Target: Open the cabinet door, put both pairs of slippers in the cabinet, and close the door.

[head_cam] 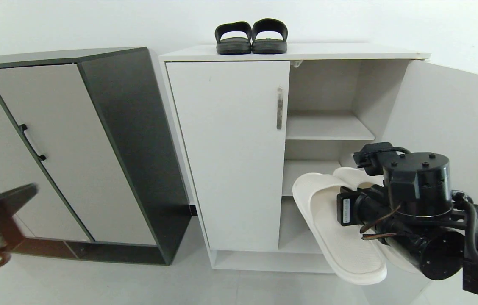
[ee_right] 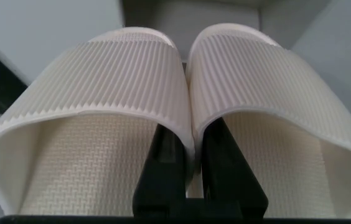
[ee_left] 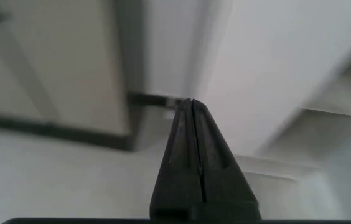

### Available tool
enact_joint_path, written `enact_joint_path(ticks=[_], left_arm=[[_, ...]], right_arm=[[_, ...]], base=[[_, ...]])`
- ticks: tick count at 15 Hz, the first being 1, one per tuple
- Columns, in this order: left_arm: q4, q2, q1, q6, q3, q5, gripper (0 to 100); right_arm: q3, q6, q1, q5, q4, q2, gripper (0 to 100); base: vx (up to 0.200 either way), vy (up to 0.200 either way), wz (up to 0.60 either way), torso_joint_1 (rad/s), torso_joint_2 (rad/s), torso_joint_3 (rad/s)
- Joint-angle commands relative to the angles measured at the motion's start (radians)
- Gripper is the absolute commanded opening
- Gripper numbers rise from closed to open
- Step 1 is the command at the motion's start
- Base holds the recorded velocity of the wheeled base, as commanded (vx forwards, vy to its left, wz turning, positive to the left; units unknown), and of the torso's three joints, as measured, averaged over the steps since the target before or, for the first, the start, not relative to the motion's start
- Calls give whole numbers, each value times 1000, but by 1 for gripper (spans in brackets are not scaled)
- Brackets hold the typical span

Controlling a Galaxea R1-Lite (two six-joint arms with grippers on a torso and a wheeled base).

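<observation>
While the right-hand door [head_cam: 446,127] of the white cabinet [head_cam: 349,51] is seen swung wide, so that the opening step can be taken as done, neither pair has yet been put on a shelf. The pair of white slippers [head_cam: 340,237] is held side by side by the right gripper [ee_right: 187,163]. Its jaws are clamped on the two adjoining strap edges, with one finger inside each slipper. The pair is hung just in front of the open compartment, near the middle shelf [head_cam: 307,169] but resting on nothing. The pair of black slippers [head_cam: 251,37] is found on the cabinet's top, well apart from either gripper. The left gripper [ee_left: 192,124] is held low before the grey cabinet [head_cam: 137,148], its jaws pressed together on nothing. By this reckoning three steps are left: the white pair is to be set inside, the black pair brought down and stowed, and the door closed.
</observation>
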Motion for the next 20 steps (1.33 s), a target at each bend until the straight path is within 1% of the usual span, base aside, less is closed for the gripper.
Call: enact_joint_path(ticks=[1, 2, 3, 4, 5, 6, 7, 8, 9, 10, 11, 13, 14, 16, 18, 19, 20], left_arm=[[64, -348, 237, 44, 260, 81, 0], [70, -504, 362, 75, 371, 81, 0], [70, -564, 422, 87, 424, 80, 0], [70, -624, 454, 105, 479, 63, 0], [70, -679, 457, 128, 542, -1, 0], [87, -757, 455, 151, 564, -110, 0], [96, -785, 455, 159, 561, -218, 0], [94, -780, 455, 164, 561, -261, 0], [90, -780, 455, 177, 564, -344, 0], [120, -779, 454, 191, 564, -488, 0], [145, -779, 454, 194, 561, -558, 0], [131, -826, 328, 200, 564, -548, 0], [131, -855, 352, 200, 564, -548, 0], [131, -868, 356, 194, 564, -531, 0], [131, -868, 356, 187, 564, -529, 0], [131, -868, 356, 174, 564, -531, 0], [131, -868, 356, 171, 564, -531, 0]], right_arm=[[-4, 0, -10, -1, -1, 45, 0], [-3, 0, -10, -1, -1, 50, 0], [-1, 0, -10, -1, -1, 53, 0], [2, 0, -10, -1, -2, 56, 0], [2, 1, -10, -1, -2, 56, 0], [2, 1, -9, -4, -2, 56, 0], [5, 1, -7, -4, -2, 54, 0], [8, 0, -4, -4, -2, 54, 0], [8, 1, -3, -4, -2, 54, 0], [8, 0, -1, -4, -2, 54, 0], [9, 0, 0, -4, -2, 54, 0], [16, 0, 2, -1, -13, 56, 0], [20, 0, 11, -1, -24, 56, 0], [22, 1, 24, -4, -24, 56, 0], [16, 10, 31, -1, -25, 60, 0], [3, 10, 36, -1, -27, 70, 0], [-15, 13, 36, 1, -38, 79, 0]], base=[[0, 0, 0, 0, 0, 0], [0, 0, 0, 0, 0, 0], [0, 0, 0, 0, 0, 0], [0, 0, 0, 0, 0, 0], [0, 0, 0, 0, 0, 0], [0, 0, 0, 0, 0, 0], [0, 0, 0, 0, 0, 0], [0, 0, 0, 0, 0, 0], [0, 0, 0, 0, 0, 0], [0, 0, 0, 0, 0, 0], [0, 0, 0, 0, 0, 0], [0, 0, 0, 0, 0, 0], [0, 0, 0, 0, 0, 0], [0, 0, 0, 0, 0, 0], [0, 0, 0, 0, 0, 0], [0, 0, 0, 0, 0, 0], [0, 0, 0, 0, 0, 0]])
